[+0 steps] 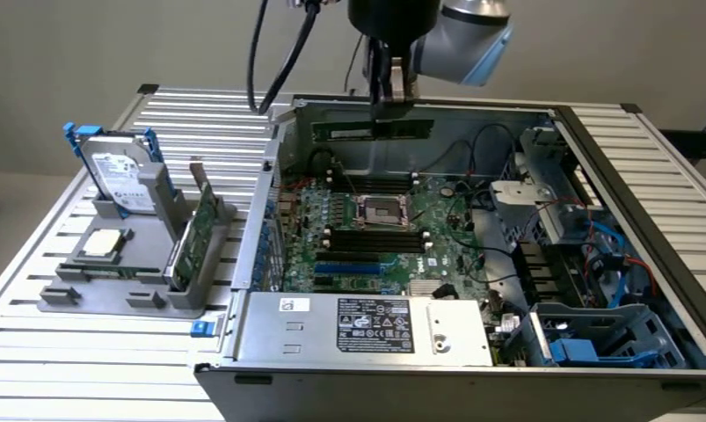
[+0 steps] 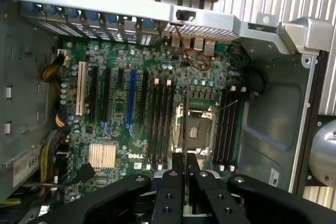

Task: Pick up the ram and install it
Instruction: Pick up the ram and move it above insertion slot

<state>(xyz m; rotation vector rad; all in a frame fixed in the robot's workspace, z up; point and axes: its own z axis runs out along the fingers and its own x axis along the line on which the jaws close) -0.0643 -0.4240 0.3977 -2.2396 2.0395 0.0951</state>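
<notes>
The ram (image 1: 353,130) is a long, thin green stick hanging level above the far side of the open computer case (image 1: 634,211). My gripper (image 1: 390,110) is shut on its upper edge from above. In the wrist view the ram (image 2: 186,108) shows edge-on as a thin line between the black fingers (image 2: 177,167), over the motherboard (image 2: 121,129) next to the CPU socket (image 2: 200,129). Black memory slots (image 2: 160,124) lie on one side of the socket, with more slots (image 2: 226,124) on the other. The ram is well above the slots (image 1: 376,237).
At the exterior view's left, a grey holder (image 1: 118,294) carries a silver hard drive with blue rails (image 1: 124,176), a green expansion card (image 1: 194,237) and a processor chip (image 1: 103,244). The power supply (image 1: 365,325) fills the case's near side, and cables and a drive cage (image 1: 587,343) its right.
</notes>
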